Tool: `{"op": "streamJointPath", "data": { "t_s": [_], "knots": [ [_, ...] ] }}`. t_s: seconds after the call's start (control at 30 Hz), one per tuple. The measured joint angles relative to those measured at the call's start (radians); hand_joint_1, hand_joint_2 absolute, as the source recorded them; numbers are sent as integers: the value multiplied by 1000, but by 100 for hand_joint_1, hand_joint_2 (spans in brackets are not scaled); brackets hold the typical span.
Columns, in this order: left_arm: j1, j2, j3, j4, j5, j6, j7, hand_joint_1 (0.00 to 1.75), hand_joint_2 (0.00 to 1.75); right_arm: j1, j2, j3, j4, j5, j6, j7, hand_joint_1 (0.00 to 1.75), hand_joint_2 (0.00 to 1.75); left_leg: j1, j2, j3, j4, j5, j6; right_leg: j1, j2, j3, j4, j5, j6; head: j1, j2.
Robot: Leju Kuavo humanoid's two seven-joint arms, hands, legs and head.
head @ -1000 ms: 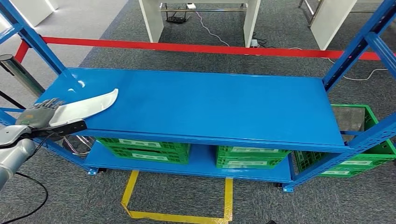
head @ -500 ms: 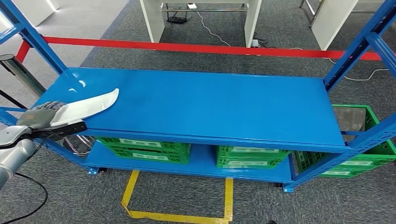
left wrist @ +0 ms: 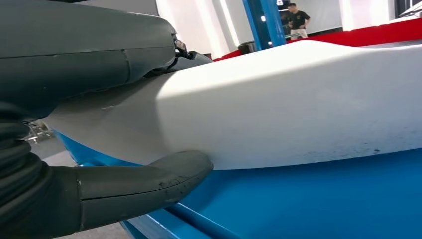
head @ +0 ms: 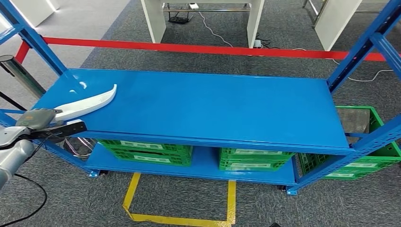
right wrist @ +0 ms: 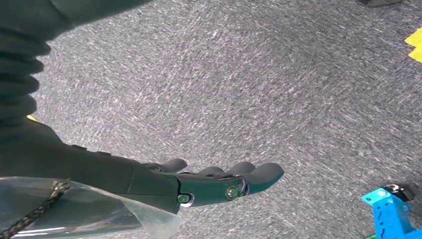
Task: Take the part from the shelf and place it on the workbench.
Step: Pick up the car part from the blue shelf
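At the left end of the blue shelf (head: 198,101), your left hand (head: 37,118) has the white part (head: 85,103) by its near end: in the left wrist view the thumb (left wrist: 144,181) presses up under the part's pale underside (left wrist: 298,104) while the grey palm cover closes over its top, so it is gripped, not just touched. You cannot see the other fingers behind the part.

The part is a long curved blade-like piece. Its long axis runs away from the hand, forward and toward the shelf's middle, with the far tip over the shelf's top surface. Whether that tip rests on the surface or hangs just above it you cannot tell from the head view. I judge the next move has to draw the part back along that axis and clear of the shelf's front edge and the blue upright.

The right wrist view gives you what the head view does not: your right hand (right wrist: 219,181) hangs over grey carpet, fingers extended and nearly together, holding nothing, well apart from the part. The left hand is the nearer one.
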Motion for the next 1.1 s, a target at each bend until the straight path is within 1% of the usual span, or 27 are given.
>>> {"op": "streamJointPath", "data": {
  "t_s": [0.87,1.0,1.1],
  "knots": [
    [1,11,1,0,27,-2,-14,175,175,-2,0,-13,0,14,-2,-4,0,175,0,0,0,0,0,0,0,0,0,0,0,0,0,0],
    [1,13,8,0,43,22,-24,175,175,-2,0,-17,0,19,-2,-5,0,175,0,0,0,0,0,0,0,0,0,0,0,0,0,0],
    [1,15,16,-2,43,47,-11,175,175,-3,0,-18,0,20,-1,-7,0,175,0,0,0,0,0,0,0,0,0,0,0,0,0,0]
  ]
}}
